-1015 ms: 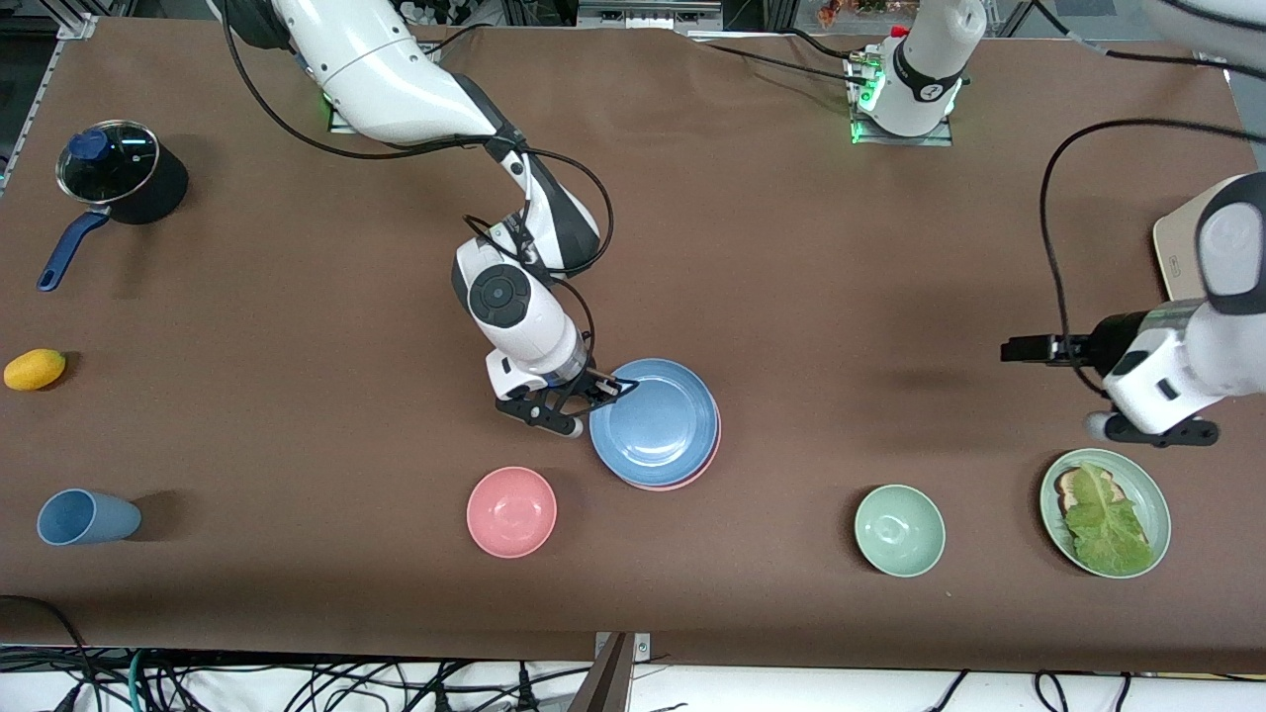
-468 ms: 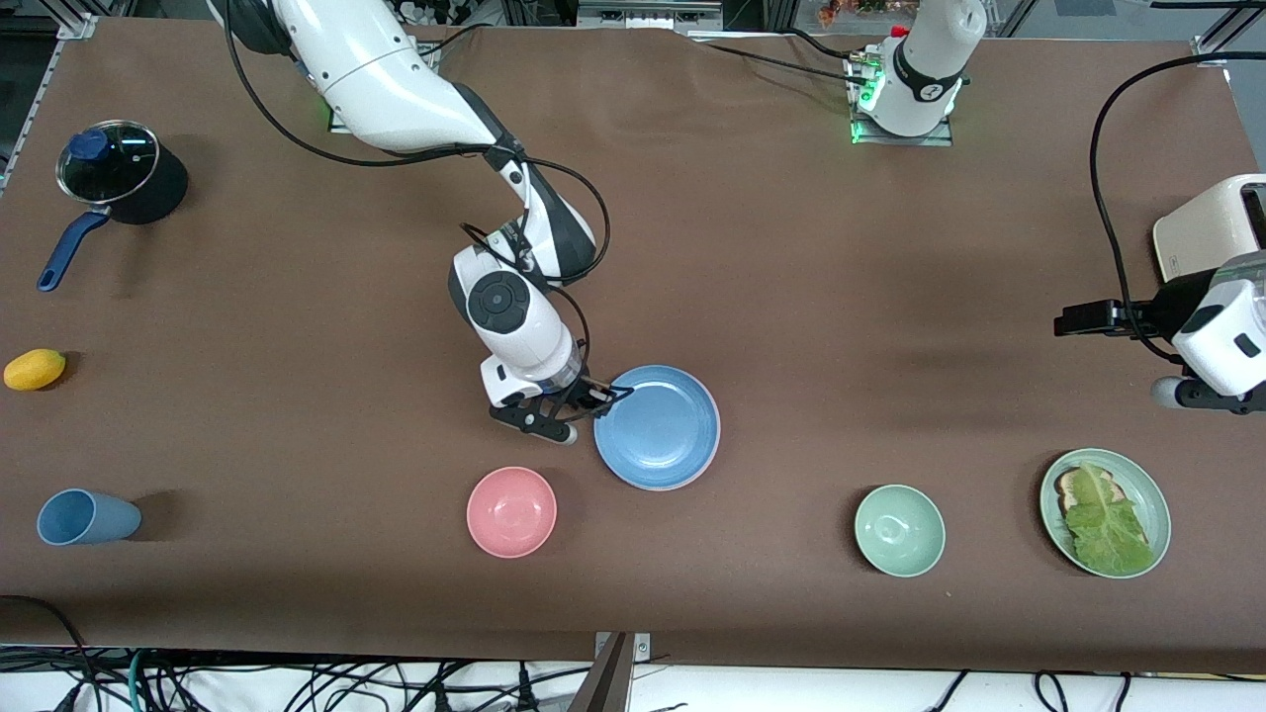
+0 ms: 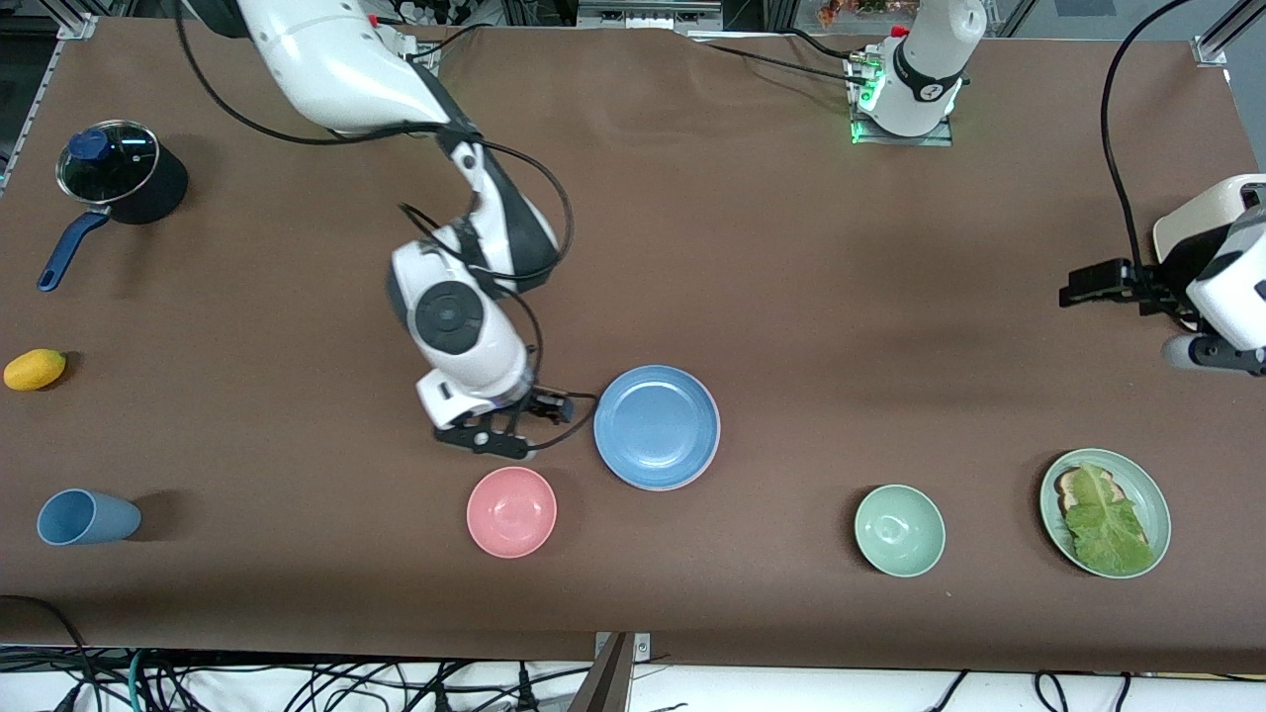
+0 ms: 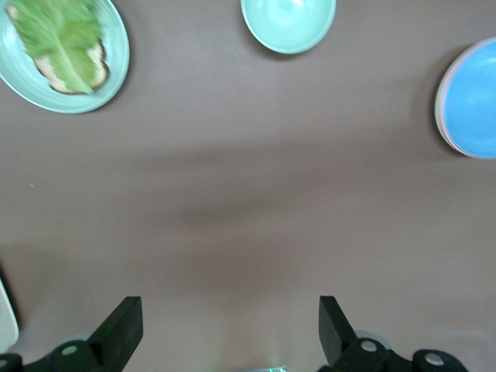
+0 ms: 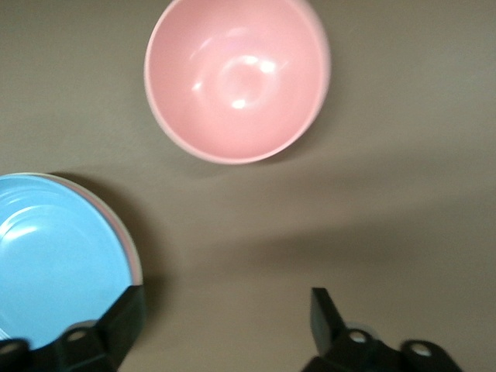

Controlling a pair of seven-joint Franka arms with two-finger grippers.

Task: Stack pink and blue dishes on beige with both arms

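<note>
The sky-blue plate (image 3: 657, 427) lies flat on top of a stack near the table's middle. A thin pale pink rim (image 3: 704, 469) shows under it, which is the pink plate. The beige plate is hidden or cannot be told apart under them. My right gripper (image 3: 529, 427) hangs low beside the stack, toward the right arm's end, open and empty. In the right wrist view the blue plate (image 5: 54, 256) sits by one of the fingers (image 5: 124, 318). My left gripper (image 4: 229, 306) is open and empty over bare table by the toaster, and the stack (image 4: 473, 101) shows far off.
A pink bowl (image 3: 511, 511) sits just nearer the camera than the right gripper. A mint bowl (image 3: 899, 530) and a mint plate (image 3: 1048, 494) with lettuce lie toward the left arm's end, with a toaster (image 3: 1192, 232) there too. A blue cup (image 3: 87, 517), a yellow fruit (image 3: 35, 369) and a lidded pot (image 3: 124, 178) lie toward the right arm's end.
My right gripper let go of the blue plate, which settled flat on the stack, and drew away toward the right arm's end. The left arm pulled back toward the toaster.
</note>
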